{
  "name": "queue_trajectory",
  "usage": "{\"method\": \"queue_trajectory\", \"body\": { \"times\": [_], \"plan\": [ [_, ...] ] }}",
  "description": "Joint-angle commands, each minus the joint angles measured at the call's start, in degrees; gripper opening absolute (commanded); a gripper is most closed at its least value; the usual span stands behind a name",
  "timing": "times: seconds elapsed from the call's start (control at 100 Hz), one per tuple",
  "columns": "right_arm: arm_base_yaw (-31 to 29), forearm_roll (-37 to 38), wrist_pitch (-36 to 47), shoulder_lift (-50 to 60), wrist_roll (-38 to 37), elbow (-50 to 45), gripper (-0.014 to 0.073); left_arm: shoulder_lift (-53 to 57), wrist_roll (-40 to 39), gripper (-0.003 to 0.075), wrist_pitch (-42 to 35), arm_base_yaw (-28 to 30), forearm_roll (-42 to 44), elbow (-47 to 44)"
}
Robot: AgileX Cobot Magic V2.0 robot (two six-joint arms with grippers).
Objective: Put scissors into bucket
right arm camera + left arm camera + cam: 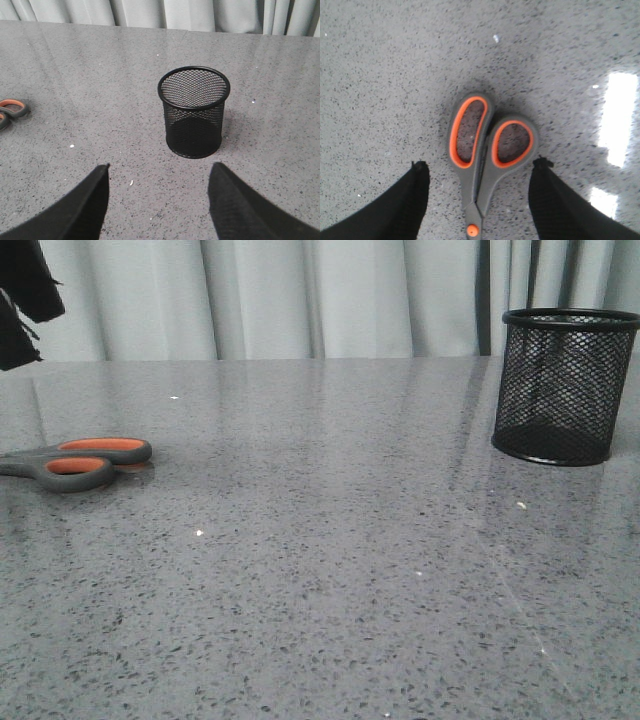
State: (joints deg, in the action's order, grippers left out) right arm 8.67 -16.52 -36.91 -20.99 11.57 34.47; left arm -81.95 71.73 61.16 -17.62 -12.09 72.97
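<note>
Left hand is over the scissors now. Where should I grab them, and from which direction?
Probably from straight above, closing across the narrow neck where the two handle loops join, near the orange pivot screw. The scissors lie flat and closed on the table, and the open left hand already straddles them there.

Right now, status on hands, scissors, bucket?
Left hand open above scissors, not gripping. Right hand open, facing bucket. Scissors flat on table; bucket upright, empty. Nothing between them.
</note>
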Motion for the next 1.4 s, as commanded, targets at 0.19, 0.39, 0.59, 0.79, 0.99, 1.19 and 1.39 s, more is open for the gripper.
{"method": "queue_trajectory", "body": {
  "times": [0.19,0.39,0.59,0.79,0.99,1.19,1.39],
  "plan": [
    [0.51,-0.62,3.60,-1.02,0.85,2.03,0.0395,-1.38,4.98,0.0373,-4.90,0.35,6.07,2.05],
    [0.51,-0.62,4.64,-1.02,0.85,2.03,0.0395,-1.62,4.74,0.0343,-1.50,0.35,5.81,2.05],
    [0.51,-0.62,7.03,-1.34,0.85,1.62,0.0395,-3.46,4.74,0.0343,3.14,0.35,4.74,2.05],
    [0.54,-0.62,6.81,-1.57,0.85,1.62,0.0395,-6.39,4.74,0.0343,3.28,0.35,4.61,2.05],
    [0.54,-0.62,6.14,-1.57,0.85,1.62,0.0395,-9.23,4.74,0.0343,2.68,0.35,5.23,2.18],
    [0.54,-0.62,5.67,-1.57,0.85,1.62,0.0395,-11.22,4.74,0.0343,2.56,0.35,5.23,2.64],
    [0.54,-0.62,5.58,-1.57,0.85,1.62,0.0395,-11.49,4.06,0.0344,0.96,0.58,5.83,3.46]
  ]
}}
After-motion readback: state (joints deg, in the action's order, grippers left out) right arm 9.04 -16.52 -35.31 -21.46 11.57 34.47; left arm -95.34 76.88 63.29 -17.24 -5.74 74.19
